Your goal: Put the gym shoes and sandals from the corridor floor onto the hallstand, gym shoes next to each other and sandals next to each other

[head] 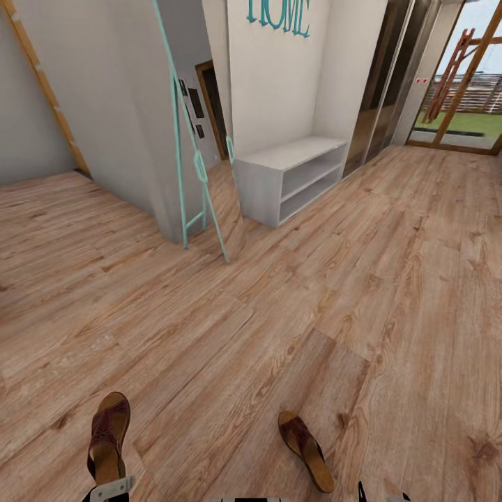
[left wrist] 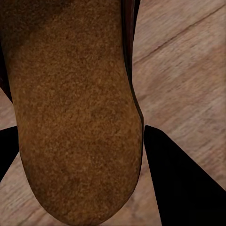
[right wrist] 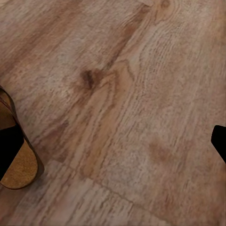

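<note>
Head view shows a wood floor (head: pixel 293 293) with two brown sandals near the robot. The left sandal (head: pixel 108 436) sits at the left gripper (head: pixel 108 488), and it looks lifted off the floor, though this is hard to tell from here. In the left wrist view, the tan sole of this sandal (left wrist: pixel 70 113) sits between the two dark fingers (left wrist: pixel 183 183), which squeeze it from both sides. The right sandal (head: pixel 307 450) lies flat on the floor, just beside the right gripper (head: pixel 380 495). In the right wrist view, that gripper's fingers (right wrist: pixel 9 148) are spread wide apart, with one finger over the sandal's end (right wrist: pixel 21 172). A grey shoe rack (head: pixel 293 178) stands far off by the wall, under teal letters (head: pixel 279 14).
</note>
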Robot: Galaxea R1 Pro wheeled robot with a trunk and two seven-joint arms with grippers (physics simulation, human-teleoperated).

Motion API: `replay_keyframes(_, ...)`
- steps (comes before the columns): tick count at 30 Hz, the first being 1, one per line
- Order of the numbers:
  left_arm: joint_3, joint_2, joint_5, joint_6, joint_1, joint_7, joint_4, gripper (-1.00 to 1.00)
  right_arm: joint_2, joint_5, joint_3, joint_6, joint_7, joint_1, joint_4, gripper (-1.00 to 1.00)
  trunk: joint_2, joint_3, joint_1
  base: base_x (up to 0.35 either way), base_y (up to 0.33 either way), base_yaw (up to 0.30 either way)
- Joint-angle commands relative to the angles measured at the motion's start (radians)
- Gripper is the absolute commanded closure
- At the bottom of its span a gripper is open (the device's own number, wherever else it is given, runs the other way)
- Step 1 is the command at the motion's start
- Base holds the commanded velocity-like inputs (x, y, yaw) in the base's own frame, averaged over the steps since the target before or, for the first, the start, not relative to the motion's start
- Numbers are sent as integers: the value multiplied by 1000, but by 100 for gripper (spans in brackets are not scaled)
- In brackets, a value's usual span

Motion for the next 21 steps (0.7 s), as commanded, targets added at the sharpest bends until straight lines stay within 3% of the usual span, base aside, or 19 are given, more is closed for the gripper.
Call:
replay_keyframes(1, -2, 0, 7, -2, 0, 1, 1, 100, -1, -8, 5, -3, 3, 0, 0, -100, 0, -1, 0, 0, 0, 0)
replay_keyframes(5, -2, 3, 7, 7, -4, 1, 1, 100, -3, 13, 29, 8, 5, 0, -6, -100, 0, -1, 0, 0, 0, 0)
replay_keyframes(8, -2, 6, 6, 18, -11, 3, 1, 100, -4, 66, 55, 58, 7, -4, -29, -100, 0, -1, 0, 0, 0, 0)
replay_keyframes(11, -2, 8, 5, 41, -24, 2, -6, 100, -5, 135, 67, 167, 8, -24, -79, -100, 0, -1, 0, 0, 0, 0)
replay_keyframes(15, -5, 15, 0, 129, -116, -8, -6, 100, -4, 207, 74, 376, 9, -86, -192, -100, 0, -1, 0, 0, 0, 0)
replay_keyframes(21, -6, 18, -3, 285, -251, -13, 0, 100, -3, 233, 77, 575, 14, -181, -306, -100, 0, -1, 0, 0, 0, 0)
